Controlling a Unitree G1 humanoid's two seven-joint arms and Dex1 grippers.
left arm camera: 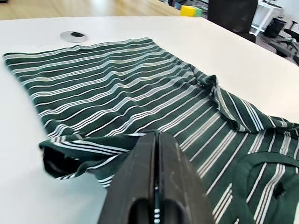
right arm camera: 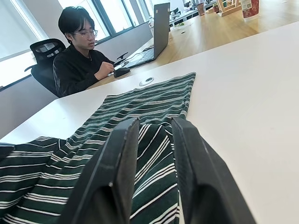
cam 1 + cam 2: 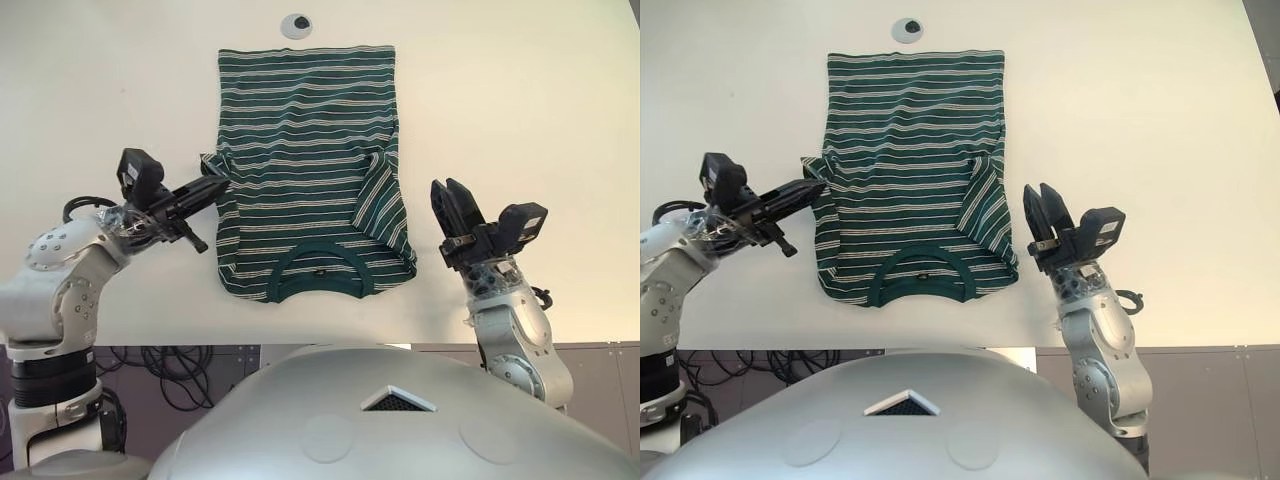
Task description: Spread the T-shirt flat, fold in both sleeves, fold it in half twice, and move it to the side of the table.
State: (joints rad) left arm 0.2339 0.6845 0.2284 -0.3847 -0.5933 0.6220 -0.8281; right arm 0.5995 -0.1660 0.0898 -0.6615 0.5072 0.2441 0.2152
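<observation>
**While the T-shirt [image 3: 300, 130] lies partly folded, left gripper [image 3: 224, 183] shut, right gripper [image 3: 447, 184] spread**

Though its body lies smooth on the matte white table [image 3: 520, 100], the soft knit garment is not a clean rectangle. It is dark green with thin pale stripes running across it in threes, with single ones between. Its straight hem [image 3: 305, 50] is on the far side and its collar [image 3: 322, 268] on the near side. The collar is a plain dark green band curving in a half-oval.

The sleeve on the robot's right [image 3: 385, 205] is turned in over the chest. Its stripes run on a slant against the level ones beneath, and a small pucker sits where it meets the shoulder. The sleeve on the robot's left [image 3: 212, 165] is bunched into a loose, hollow fold that sticks out from the shirt's edge.

The left gripper's two smooth black fingers are pressed flat together, forming one narrow wedge. Their tips are right at that rumpled sleeve, but I cannot tell whether any cloth is caught between them.

The right gripper stands just beside the shirt's right edge, near the shoulder. Its broad, rounded black fingers are held apart and point away from the robot, with nothing between them.

A small round grey disc [image 3: 296, 25] is set into the tabletop just beyond the hem.
</observation>
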